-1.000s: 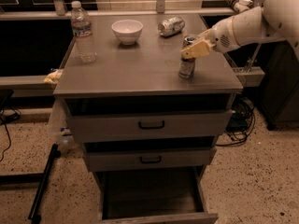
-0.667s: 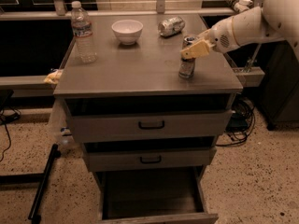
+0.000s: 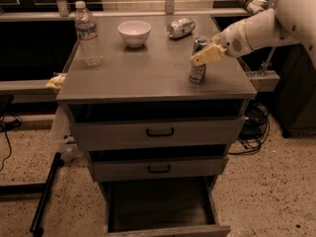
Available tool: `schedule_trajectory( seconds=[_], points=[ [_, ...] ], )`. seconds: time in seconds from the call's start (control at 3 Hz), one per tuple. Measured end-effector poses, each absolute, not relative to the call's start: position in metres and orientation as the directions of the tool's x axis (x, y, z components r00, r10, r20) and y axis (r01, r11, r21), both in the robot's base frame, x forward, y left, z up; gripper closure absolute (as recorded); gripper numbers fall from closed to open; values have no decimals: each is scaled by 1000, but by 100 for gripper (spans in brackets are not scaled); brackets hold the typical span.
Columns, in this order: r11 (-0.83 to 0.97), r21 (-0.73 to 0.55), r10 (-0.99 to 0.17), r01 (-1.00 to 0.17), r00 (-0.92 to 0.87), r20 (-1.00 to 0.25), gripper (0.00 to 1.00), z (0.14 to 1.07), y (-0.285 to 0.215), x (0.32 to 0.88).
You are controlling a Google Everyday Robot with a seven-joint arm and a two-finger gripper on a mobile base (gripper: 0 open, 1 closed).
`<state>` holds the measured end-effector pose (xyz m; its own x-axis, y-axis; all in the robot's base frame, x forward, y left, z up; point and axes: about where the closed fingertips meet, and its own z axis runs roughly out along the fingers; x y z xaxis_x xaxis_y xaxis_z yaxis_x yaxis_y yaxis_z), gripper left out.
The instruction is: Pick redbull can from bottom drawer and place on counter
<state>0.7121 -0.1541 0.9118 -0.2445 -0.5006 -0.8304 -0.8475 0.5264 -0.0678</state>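
Note:
The redbull can [image 3: 197,72] stands upright on the counter [image 3: 148,73], near its right front part. My gripper [image 3: 204,56] reaches in from the right on the white arm and sits at the can's upper half, crossing in front of it. The bottom drawer [image 3: 163,209] is pulled out below the cabinet; its inside is dark and nothing shows in it.
A water bottle [image 3: 88,33] stands at the counter's back left. A white bowl [image 3: 134,32] and a dented silver can [image 3: 180,27] lying on its side are at the back. Two upper drawers with black handles [image 3: 160,132] are slightly open. Cables lie on the floor at right.

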Motion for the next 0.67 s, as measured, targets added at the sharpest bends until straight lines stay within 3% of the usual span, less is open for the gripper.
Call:
schedule_trajectory(
  seconds=[0.33,0.67],
  points=[
    [526,-68,-501,-848,-245,-830,0,912,-154,712],
    [526,-68,-501,-848,-245,-830,0,912,-154,712]
  ],
)
